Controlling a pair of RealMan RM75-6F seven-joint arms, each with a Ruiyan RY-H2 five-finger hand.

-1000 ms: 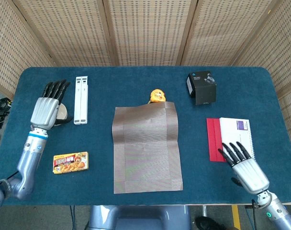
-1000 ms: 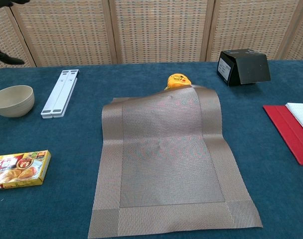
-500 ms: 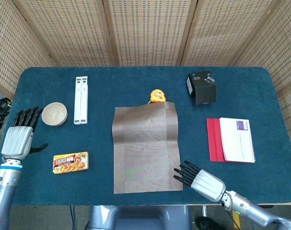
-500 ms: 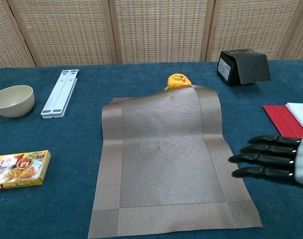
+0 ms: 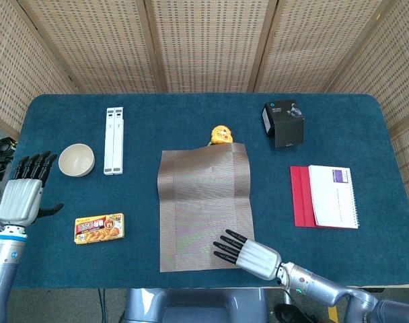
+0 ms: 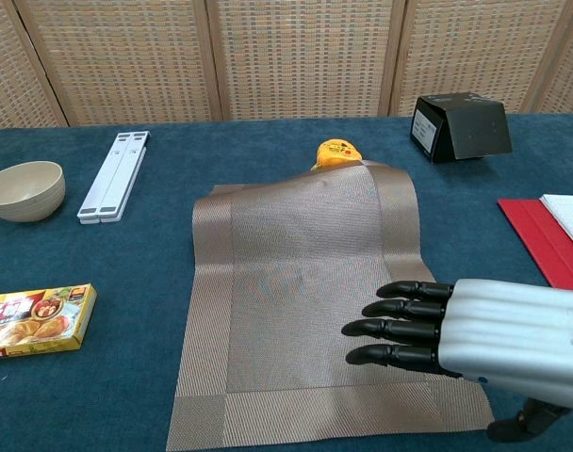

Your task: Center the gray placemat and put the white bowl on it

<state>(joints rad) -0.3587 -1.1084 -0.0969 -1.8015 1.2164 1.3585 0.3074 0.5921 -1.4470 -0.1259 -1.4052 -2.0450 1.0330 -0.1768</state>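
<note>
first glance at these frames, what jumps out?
The gray placemat in the middle of the blue table, its far edge riding up over a small yellow object. The right hand reaches across the mat's near right corner, fingers straight and spread, holding nothing. At the far left sit the white bowl and the open left hand just beside it.

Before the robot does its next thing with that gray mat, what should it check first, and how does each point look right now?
1. Right hand over the woven gray placemat: ok, fingers extended above its near right corner.
2. Hand actually touching the mat: cannot tell.
3. Mat lying flat: not ok, its far edge rides up on the small orange object.
4. Round white bowl free to pick up: ok, it stands alone beside the white folded stand.
5. Left hand empty: ok, open near the table's left edge.
</note>
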